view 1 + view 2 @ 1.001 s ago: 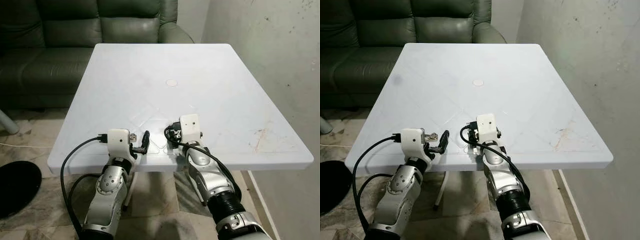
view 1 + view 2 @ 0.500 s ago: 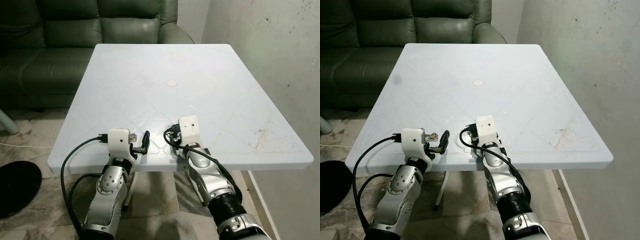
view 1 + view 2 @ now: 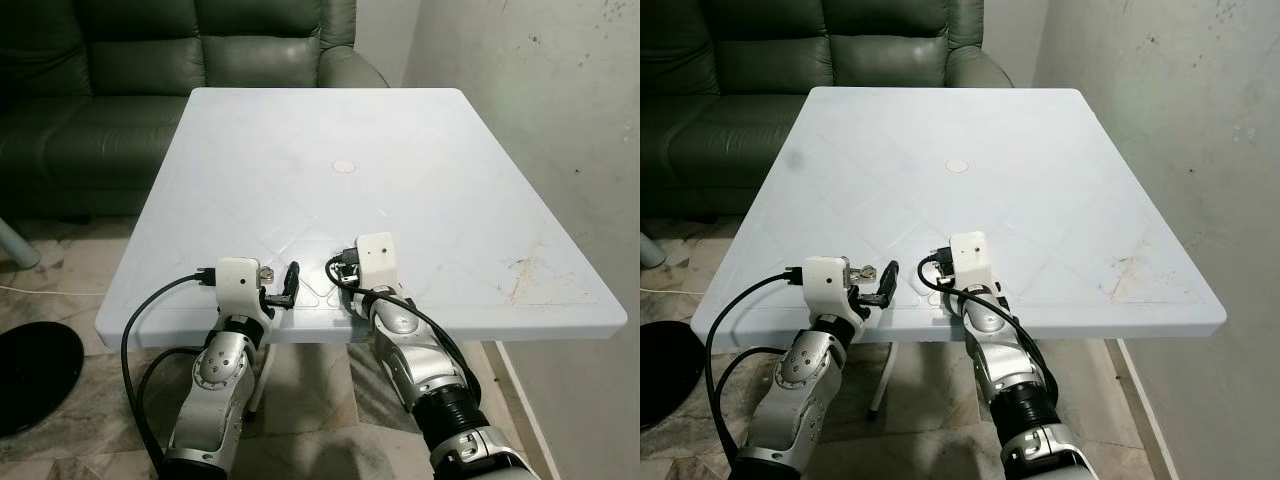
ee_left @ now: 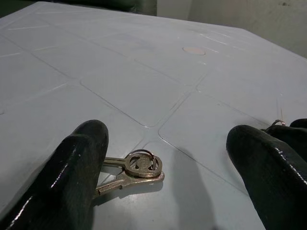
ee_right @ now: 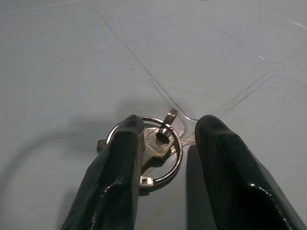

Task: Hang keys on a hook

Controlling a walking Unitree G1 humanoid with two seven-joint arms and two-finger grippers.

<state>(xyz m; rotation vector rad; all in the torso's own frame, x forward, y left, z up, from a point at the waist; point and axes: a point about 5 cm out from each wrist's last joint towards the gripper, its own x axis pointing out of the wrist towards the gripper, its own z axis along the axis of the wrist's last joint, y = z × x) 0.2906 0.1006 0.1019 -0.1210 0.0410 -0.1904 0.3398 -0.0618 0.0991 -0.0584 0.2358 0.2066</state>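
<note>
White table (image 3: 420, 190): both hands spread, left hand (image 4: 163, 158) around keys (image 4: 132, 170), right hand (image 5: 165, 143) around key ring (image 5: 160, 153).

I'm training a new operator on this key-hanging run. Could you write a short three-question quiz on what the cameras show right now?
1. True or false: a set of keys lies on the white table between the open jaws of the left gripper.
2. What do the fingers of the right gripper straddle? A) a coin B) a key ring with a key C) a hook
3. Fill in: behind the table stands a dark green ____.

Key: 1 true. 2 B, the key ring. 3 sofa.
</note>
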